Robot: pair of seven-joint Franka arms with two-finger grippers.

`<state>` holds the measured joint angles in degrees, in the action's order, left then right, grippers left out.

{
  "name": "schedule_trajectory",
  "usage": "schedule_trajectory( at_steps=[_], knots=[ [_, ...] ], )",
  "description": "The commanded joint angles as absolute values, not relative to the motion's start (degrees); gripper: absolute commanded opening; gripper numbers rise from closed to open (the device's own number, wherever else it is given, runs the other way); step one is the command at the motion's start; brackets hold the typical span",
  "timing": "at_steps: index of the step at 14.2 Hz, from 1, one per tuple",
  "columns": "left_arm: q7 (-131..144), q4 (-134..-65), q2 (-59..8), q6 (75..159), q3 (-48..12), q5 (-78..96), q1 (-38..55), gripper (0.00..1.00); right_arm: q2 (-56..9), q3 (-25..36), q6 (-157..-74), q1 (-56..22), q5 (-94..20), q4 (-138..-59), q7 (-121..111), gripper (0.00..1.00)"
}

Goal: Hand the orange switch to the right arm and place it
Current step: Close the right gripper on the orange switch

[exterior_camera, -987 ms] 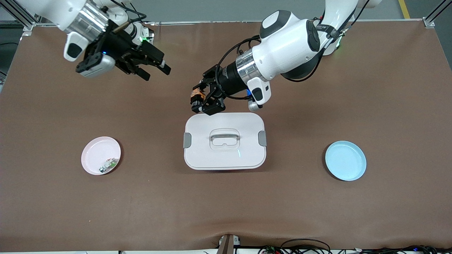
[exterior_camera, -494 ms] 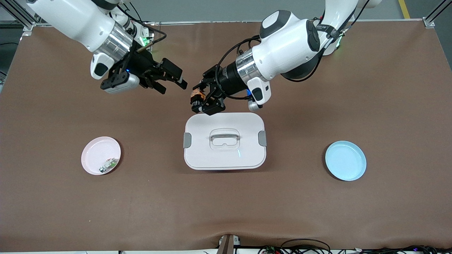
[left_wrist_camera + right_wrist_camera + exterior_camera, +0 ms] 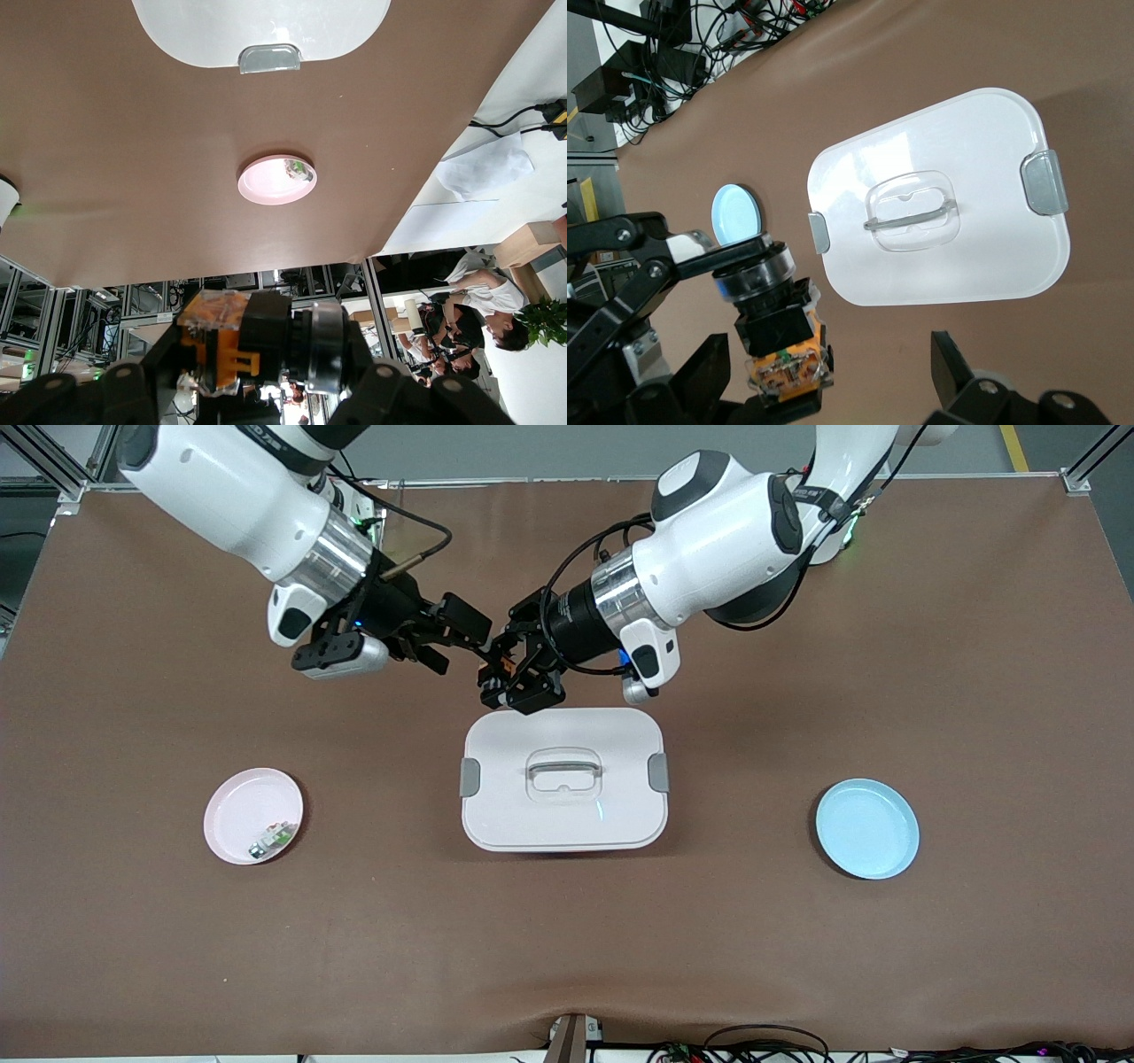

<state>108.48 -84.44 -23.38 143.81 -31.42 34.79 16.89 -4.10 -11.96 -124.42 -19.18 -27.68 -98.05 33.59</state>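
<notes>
Now the right pincer, fingers spread wide, has swept in from the right arm's end of the tabletop and stands just beside the tiny black-and-orange switch, which the left pincer keeps clenched above the white lidded box. Handover looks imminent; nothing transferred yet.

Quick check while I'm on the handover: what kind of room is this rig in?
It looks like a robotics lab or test workshop. The brown mat-covered table sits in a metal frame, loose cables lie along its edge, and the left wrist view shows seated people among equipment racks.
</notes>
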Motion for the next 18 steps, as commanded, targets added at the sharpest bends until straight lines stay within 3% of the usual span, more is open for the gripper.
schedule_trajectory(
  at_steps=[1, 14, 18],
  knots=[
    [110.0, -84.1, -23.3, 144.4, -31.3, 33.5, 17.3, 0.18, -5.9, -11.6, -125.2, -21.7, -25.1, -96.0, 37.9, 1.0],
    [110.1, -84.1, -23.1, 144.2, -31.2, 32.7, 17.2, 0.18, -6.6, -11.6, -125.3, -22.1, -25.5, -94.8, 39.0, 1.0],
    [110.1, -84.1, -23.2, 144.2, -31.3, 32.7, 17.2, 0.18, -7.9, -11.5, -125.3, -22.1, -25.2, -93.3, 38.7, 0.64]
  ],
)
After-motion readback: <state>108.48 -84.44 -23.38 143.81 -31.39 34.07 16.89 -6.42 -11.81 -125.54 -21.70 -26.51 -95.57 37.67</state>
